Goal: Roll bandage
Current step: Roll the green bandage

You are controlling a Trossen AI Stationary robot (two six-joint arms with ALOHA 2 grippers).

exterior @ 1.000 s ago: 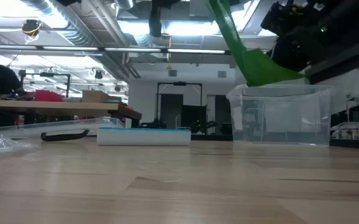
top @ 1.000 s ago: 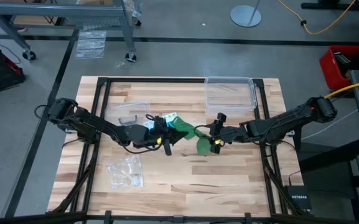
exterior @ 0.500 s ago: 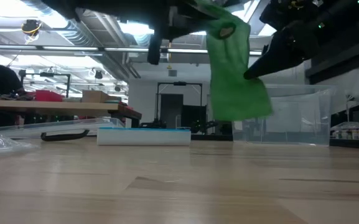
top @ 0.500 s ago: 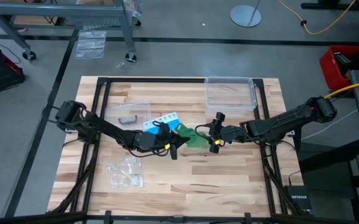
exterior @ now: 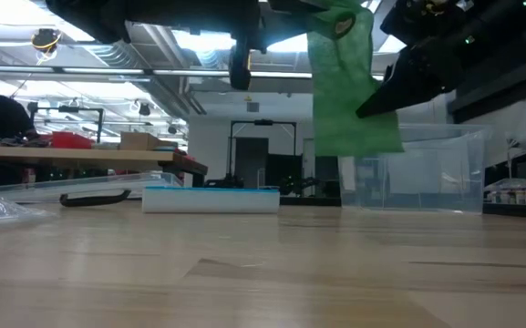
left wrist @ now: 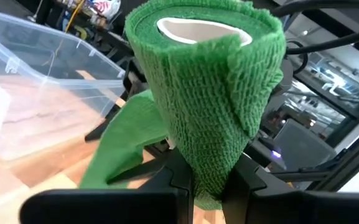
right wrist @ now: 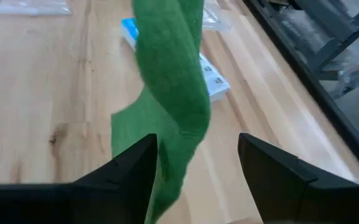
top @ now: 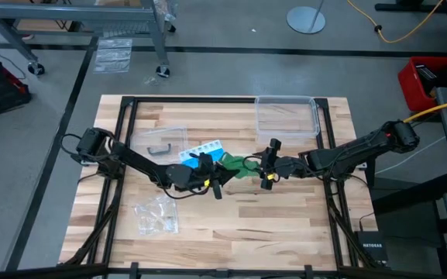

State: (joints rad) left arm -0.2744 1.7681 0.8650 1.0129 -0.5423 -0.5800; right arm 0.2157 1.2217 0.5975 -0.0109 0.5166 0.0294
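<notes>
The left gripper (top: 214, 184) has moved closer to the right gripper (top: 266, 175). It clamps the bandage (left wrist: 207, 93); the tail hangs between the right gripper's spread fingers.

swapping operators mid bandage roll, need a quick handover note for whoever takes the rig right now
Left gripper: shut on the bandage roll, held up above the table near its middle.
Right gripper: jaws open, the loose green tail hanging between them, not pinched.
Bandage: mostly wound on a white core; a short tail hangs free, clear of the tabletop in the low view.
Nearby: clear box at the far edge, pill organizer behind the left gripper, plastic bag near the front left.
Done: most of the winding. Left: roll in the tail.
</notes>
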